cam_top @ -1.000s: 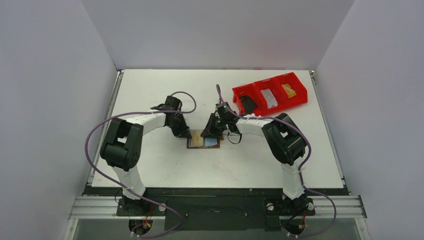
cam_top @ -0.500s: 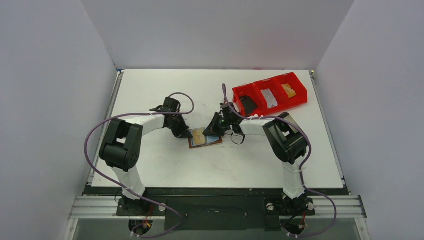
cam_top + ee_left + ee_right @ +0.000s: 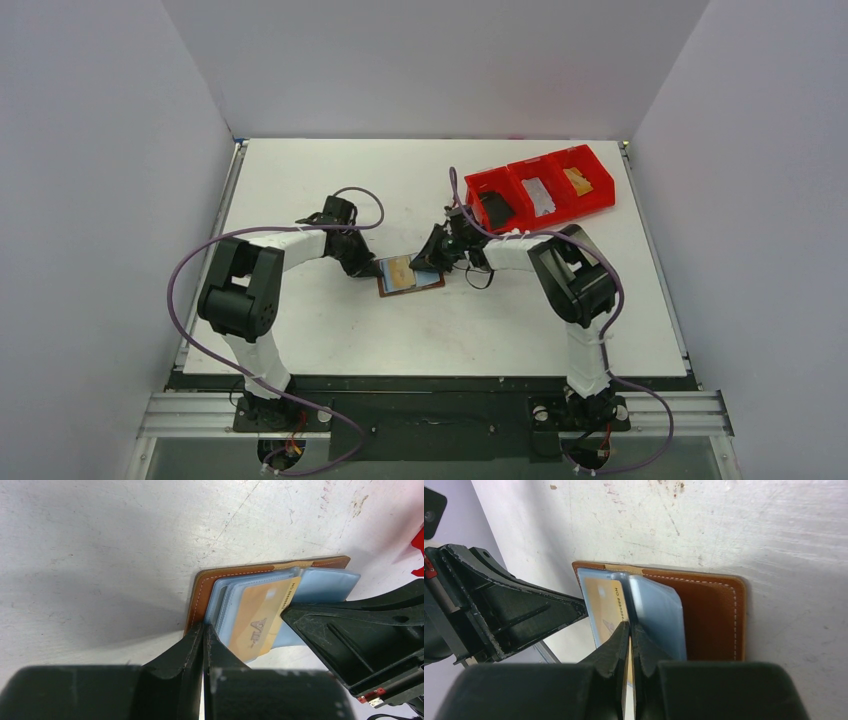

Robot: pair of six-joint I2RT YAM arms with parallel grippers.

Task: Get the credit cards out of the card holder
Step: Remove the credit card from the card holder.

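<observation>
While the brown leather bifold card holder (image 3: 711, 620) lies open on the scuffed white table (image 3: 300, 180) between both arms, the left gripper (image 3: 204, 632) has its fingers pressed together, tips at the holder's stitched edge; whether they pinch leather is unclear; the right gripper (image 3: 628, 625) is clamped on a gold plastic credit card (image 3: 257, 622) lying among the pale blue pockets; a red three-compartment plastic bin (image 3: 551, 213) stands well apart.

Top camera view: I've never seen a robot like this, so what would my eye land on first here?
An open brown card holder lies mid-table with a gripper at each side. The right gripper pinches a tan card poking from the holder's pale blue pockets; the left gripper, shut, touches the opposite edge. A bright red bin sits at the back right.
</observation>
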